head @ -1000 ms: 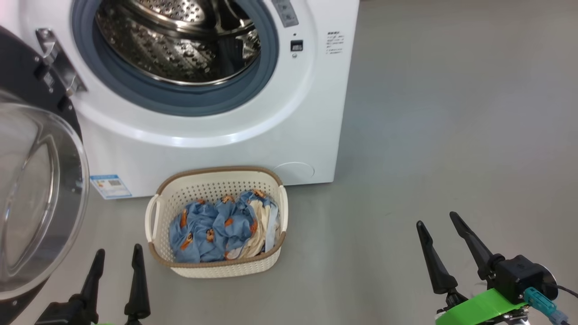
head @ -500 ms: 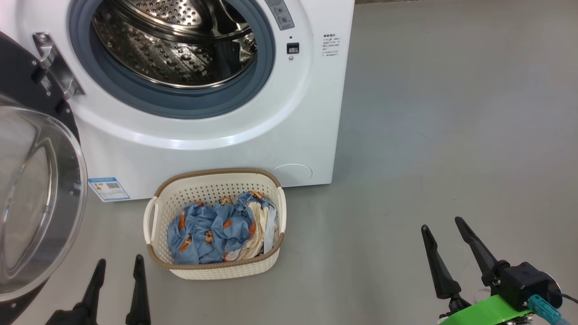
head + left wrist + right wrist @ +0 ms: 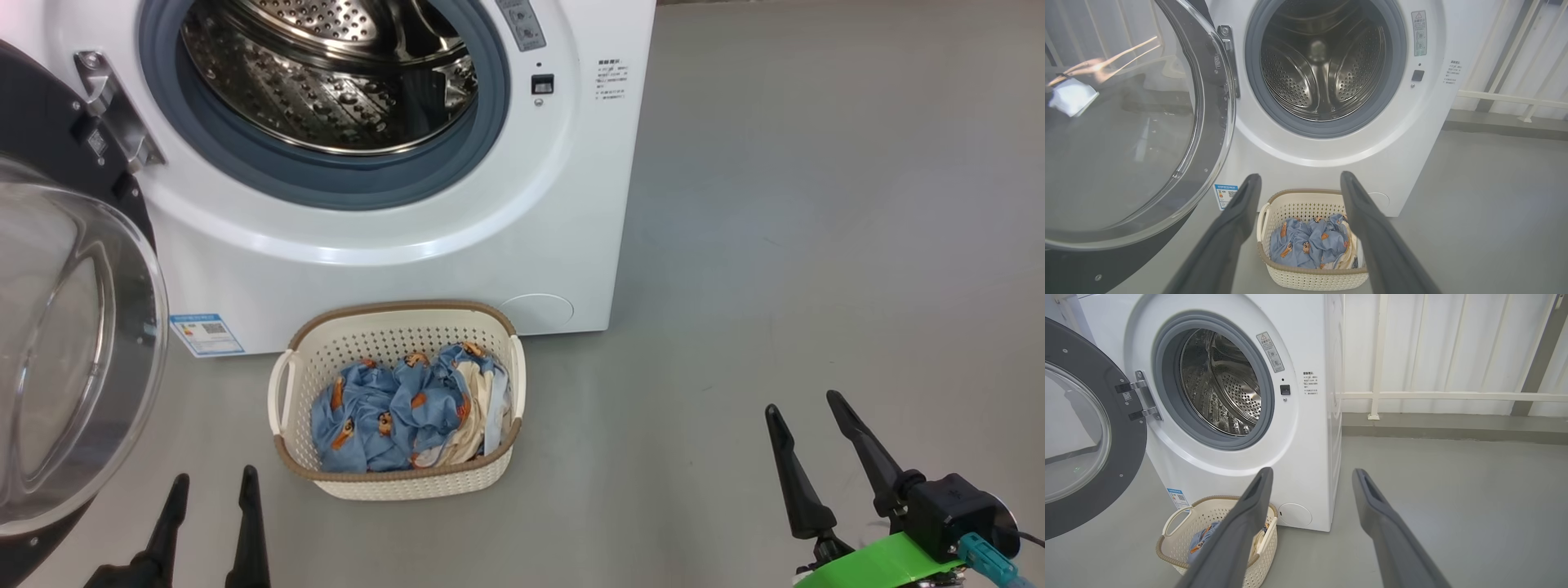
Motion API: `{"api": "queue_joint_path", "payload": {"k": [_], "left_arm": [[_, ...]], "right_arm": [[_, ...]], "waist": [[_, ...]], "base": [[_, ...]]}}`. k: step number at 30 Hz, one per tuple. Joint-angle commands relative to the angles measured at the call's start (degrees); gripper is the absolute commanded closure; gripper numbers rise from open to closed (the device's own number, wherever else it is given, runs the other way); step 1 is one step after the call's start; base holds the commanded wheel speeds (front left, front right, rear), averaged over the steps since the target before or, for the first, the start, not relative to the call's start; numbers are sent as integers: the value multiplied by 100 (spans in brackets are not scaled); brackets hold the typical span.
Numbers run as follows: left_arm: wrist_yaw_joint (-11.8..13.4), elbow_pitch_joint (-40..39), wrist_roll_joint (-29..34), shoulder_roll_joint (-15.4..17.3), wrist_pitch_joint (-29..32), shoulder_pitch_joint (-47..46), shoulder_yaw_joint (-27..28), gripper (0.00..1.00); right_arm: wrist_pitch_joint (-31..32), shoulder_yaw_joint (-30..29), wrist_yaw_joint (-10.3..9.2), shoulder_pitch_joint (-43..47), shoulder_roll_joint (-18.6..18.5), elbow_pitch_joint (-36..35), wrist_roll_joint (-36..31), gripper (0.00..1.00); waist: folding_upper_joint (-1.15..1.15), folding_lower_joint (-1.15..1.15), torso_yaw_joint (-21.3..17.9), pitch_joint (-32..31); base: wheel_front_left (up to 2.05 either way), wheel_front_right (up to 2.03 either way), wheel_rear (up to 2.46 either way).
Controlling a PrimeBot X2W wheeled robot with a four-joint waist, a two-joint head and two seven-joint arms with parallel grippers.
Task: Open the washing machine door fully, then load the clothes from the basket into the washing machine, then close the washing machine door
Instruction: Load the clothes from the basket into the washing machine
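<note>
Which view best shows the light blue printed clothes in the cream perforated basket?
Head view: it looks down on the light blue printed clothes, unobstructed. Left wrist view frames them obliquely between its fingers; right wrist view, a finger hides most.

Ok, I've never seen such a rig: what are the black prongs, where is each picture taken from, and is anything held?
The prongs are the fingers of a two-armed robot's grippers. One picture looks down from its head: left gripper lower left, right gripper lower right. The other two look along each gripper's fingers from its wrist. Both are open, holding nothing. On the grey floor stands the washing machine, its door swung open; the basket before it holds the clothes.
</note>
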Motion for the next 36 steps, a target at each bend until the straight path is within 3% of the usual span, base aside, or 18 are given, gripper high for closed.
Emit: {"api": "queue_joint_path", "payload": {"k": [1,36], "left_arm": [[-31,-119,53,53,-32,-180,206,0],[-102,-180,98,21,-32,-117,238,0]], "right_arm": [[-68,119,10,-73,-8,-158,-74,0],[-68,143,10,-1,-30,-8,-85,0]], "waist": [[0,0,5,2],[0,0,60,-144]], "base": [[0,0,0],[0,0,0]]}}
